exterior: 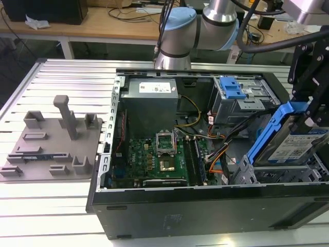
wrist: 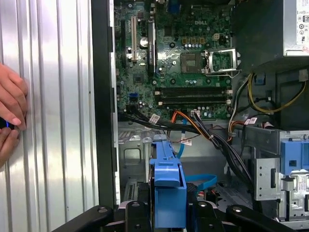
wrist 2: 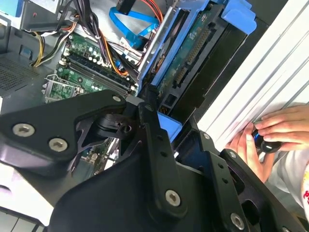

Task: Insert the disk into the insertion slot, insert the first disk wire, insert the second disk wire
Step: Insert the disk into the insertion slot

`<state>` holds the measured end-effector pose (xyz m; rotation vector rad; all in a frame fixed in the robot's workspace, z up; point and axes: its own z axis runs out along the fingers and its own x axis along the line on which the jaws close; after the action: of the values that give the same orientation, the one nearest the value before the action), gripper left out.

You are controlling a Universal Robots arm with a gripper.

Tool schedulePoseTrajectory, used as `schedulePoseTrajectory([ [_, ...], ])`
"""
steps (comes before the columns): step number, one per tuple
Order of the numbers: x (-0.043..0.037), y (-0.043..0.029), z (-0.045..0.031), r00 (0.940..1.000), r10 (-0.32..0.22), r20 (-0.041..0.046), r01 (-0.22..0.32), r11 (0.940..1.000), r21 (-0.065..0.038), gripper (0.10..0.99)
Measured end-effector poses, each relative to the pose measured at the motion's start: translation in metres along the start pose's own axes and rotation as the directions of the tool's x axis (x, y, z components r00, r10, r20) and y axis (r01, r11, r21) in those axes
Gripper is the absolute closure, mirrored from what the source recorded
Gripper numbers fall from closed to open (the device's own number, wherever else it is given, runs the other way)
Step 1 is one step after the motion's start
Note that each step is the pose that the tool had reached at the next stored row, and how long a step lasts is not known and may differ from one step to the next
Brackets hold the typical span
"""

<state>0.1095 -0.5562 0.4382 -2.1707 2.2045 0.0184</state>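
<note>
The disk (exterior: pixel 300 146), a silver drive with a white label in a bright blue carrier (exterior: pixel 271 131), hangs tilted at the exterior view's right. My black gripper (exterior: pixel 304 116) is shut on its upper part. Its lower end sits just above the insertion slot (exterior: pixel 267 175), the grey perforated cage at the case's near right corner. In the first wrist view the carrier's blue edge (wrist: pixel 168 186) stands between my fingers (wrist: pixel 137 212), over the cage's metal (wrist: pixel 130 147). The second wrist view shows the disk's green circuit side (wrist 2: pixel 193 48) and my gripper (wrist 2: pixel 171 128) shut on the carrier.
The open computer case holds a motherboard (exterior: pixel 159 154), a power supply (exterior: pixel 151 90), loose orange and black cables (exterior: pixel 218 154) and a grey box with a blue latch (exterior: pixel 234 95). A grey fixture plate (exterior: pixel 51 144) lies on the slatted table. A person's hand (wrist: pixel 12 111) rests beside the case.
</note>
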Motion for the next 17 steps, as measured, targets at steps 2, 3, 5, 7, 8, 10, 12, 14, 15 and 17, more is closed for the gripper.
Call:
schedulePoseTrajectory([
  [2,0.0002,0.0001,0.0041,1.0,0.0,0.0001,0.0,1.0,-0.001,0.722],
  [3,0.0003,0.0002,0.0072,1.0,0.0,0.0,0.0,1.0,-0.002,0.722],
  [5,0.0005,0.0002,0.0107,1.0,0.0,0.0,0.0,1.0,-0.003,0.722],
  [7,0.0007,0.0004,0.0172,1.0,0.0,-0.0001,0.0,1.0,-0.004,0.722],
  [8,0.0008,0.0004,0.0193,1.0,0.0,0.0002,0.0,1.0,-0.004,0.722],
  [10,0.0011,0.0005,0.0248,1.0,0.0,-0.0001,0.0,1.0,-0.006,0.722],
  [12,0.0012,0.0007,0.0283,1.0,0.0,-0.0002,0.0,1.0,-0.007,0.722],
  [14,0.0013,0.0007,0.0311,1.0,0.0,-0.0002,0.0,1.0,-0.008,0.592],
  [15,0.0013,0.0007,0.0311,1.0,0.0,-0.0003,0.0,1.0,-0.008,0.525],
  [17,0.0013,0.0007,0.0312,1.0,0.0,-0.0002,0.0,1.0,-0.008,0.525],
])
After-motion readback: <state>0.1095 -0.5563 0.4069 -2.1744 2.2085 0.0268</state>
